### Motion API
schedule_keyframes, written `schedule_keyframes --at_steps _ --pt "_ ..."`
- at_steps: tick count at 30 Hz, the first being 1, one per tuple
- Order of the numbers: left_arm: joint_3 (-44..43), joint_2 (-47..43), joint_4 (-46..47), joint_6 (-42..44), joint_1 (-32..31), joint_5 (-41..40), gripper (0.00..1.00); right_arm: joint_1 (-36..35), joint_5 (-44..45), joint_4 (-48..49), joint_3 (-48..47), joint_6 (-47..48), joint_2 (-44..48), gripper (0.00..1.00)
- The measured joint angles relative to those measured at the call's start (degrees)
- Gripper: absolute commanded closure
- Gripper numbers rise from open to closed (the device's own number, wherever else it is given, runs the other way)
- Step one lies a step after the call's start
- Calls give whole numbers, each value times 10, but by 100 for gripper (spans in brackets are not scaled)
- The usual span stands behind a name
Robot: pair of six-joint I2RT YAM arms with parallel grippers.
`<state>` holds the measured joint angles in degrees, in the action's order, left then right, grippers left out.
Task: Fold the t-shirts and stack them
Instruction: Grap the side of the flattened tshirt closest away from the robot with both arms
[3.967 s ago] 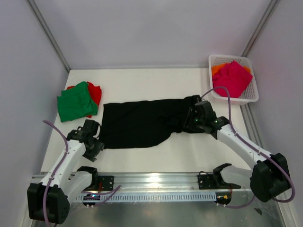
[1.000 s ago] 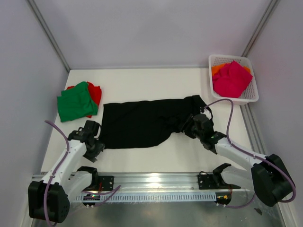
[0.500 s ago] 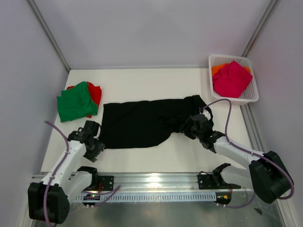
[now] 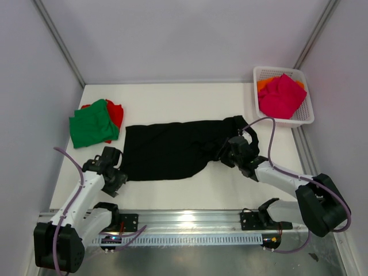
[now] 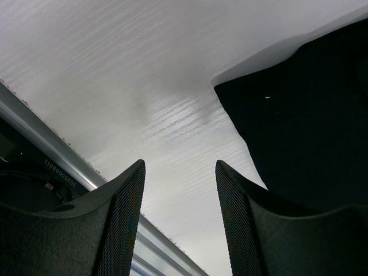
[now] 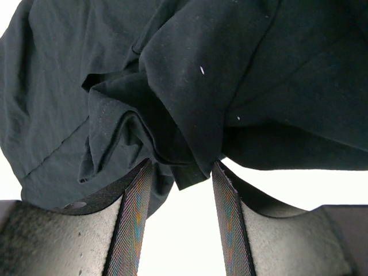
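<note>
A large black t-shirt lies spread across the middle of the table. The right gripper is low at its bunched right end. In the right wrist view it is open, and a folded edge of the black cloth reaches just between the fingertips. The left gripper sits by the shirt's near left corner. It is open over bare table, with the black corner to its right. A green t-shirt lies on a red one at the left.
A white lattice basket at the back right holds a magenta-pink t-shirt over an orange one. An aluminium rail runs along the near edge. Pale walls close in the table on three sides.
The right gripper has come down from the shirt's far right end toward its near right edge and shifted slightly left. The left arm and the shirts have not moved.
</note>
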<state>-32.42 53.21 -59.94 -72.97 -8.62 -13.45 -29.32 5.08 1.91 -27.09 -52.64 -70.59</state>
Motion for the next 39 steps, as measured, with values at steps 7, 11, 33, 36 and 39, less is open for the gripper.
schedule_keyframes --at_steps 7,11,33,36,39 --pt "0 0 1 2 0 0 45 -3 0 7 -15 1 -29 50" --pt "0 2 2 4 0 0 45 -5 0 7 -21 2 -38 50" --pt "0 2 2 12 0 0 45 -9 33 -37 -14 2 5 50" --pt "0 -1 2 12 0 0 45 -9 38 -41 -14 2 3 50" --pt "0 -1 2 12 0 0 45 -10 40 -41 -14 1 -7 50"
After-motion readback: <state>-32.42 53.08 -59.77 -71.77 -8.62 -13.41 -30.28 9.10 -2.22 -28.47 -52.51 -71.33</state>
